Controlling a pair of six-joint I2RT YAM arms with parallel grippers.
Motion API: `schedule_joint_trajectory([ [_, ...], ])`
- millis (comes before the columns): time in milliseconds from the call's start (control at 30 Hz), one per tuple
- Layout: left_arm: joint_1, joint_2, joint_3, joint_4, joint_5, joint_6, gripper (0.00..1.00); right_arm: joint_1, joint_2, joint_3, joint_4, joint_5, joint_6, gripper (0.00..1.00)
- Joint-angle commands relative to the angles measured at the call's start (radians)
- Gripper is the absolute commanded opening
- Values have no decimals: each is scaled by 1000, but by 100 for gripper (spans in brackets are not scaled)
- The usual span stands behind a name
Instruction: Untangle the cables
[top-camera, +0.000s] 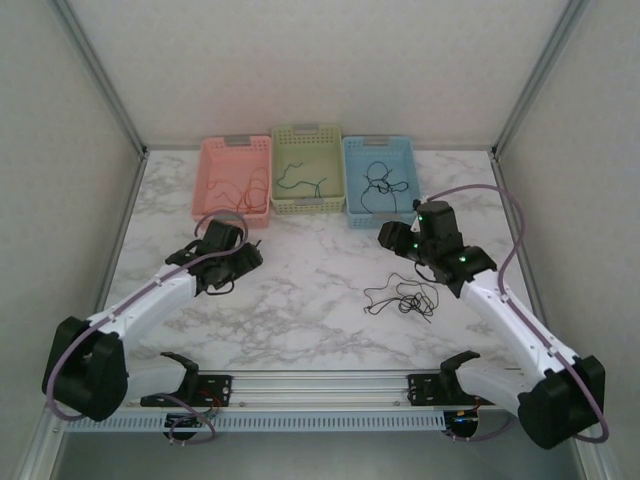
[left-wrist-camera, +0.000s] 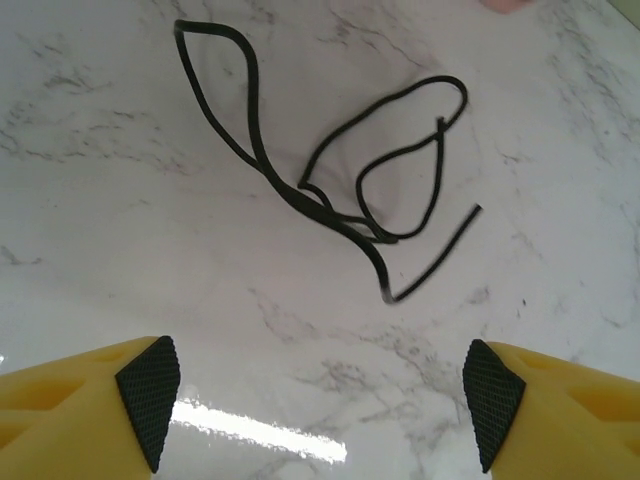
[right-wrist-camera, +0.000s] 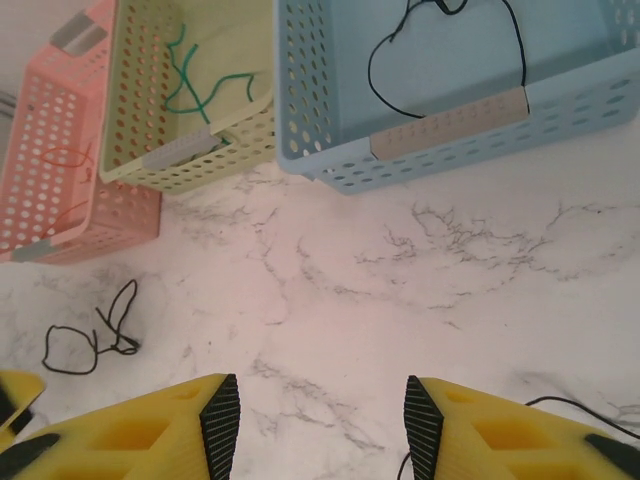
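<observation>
From above, I see a string-thin black tangle (top-camera: 403, 298) on the marble table (top-camera: 300, 320). On the left wrist, my left gripper (left-wrist-camera: 320, 400) is wide open before a looped black cable (left-wrist-camera: 340, 190). On the right wrist, my right gripper (right-wrist-camera: 322, 415) is open and empty, facing a perforated blue basket (right-wrist-camera: 450, 150).

I can read no writing, brand or number from here; the label strip (right-wrist-camera: 450, 122) on the blue basket (right-wrist-camera: 320, 100) is blank.

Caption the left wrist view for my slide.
Open left gripper poised over a loosely looped black cable on the marble table.
</observation>
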Motion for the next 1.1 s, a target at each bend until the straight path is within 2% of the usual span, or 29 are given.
schedule_joint_trajectory([
  [0,17,38,-3,125,8,-47,73,1,-53,-9,-15,-13,-39,51],
  [133,31,117,-3,196,13,-63,64,1,-80,-19,-25,-3,-42,50],
  [200,33,141,2,223,13,-58,57,1,-82,-23,-25,-3,-40,50],
  [367,33,137,10,220,8,-15,16,1,-92,-34,-37,-4,-43,50],
  [433,33,97,5,194,5,1,2,1,-105,-43,-33,-2,-43,50],
  [467,33,72,2,179,13,9,0,2,-111,-50,-29,-4,-43,50],
  [600,30,-53,13,125,111,75,0,1,-115,-70,12,-54,-33,50],
  [767,-7,-219,70,25,294,172,0,7,-85,-78,123,-229,-20,50],
  [1000,-66,-409,157,-30,566,229,0,122,-22,-44,277,-373,-84,54],
  [1067,-91,-442,182,-66,571,264,0,142,6,-21,308,-435,-65,54],
])
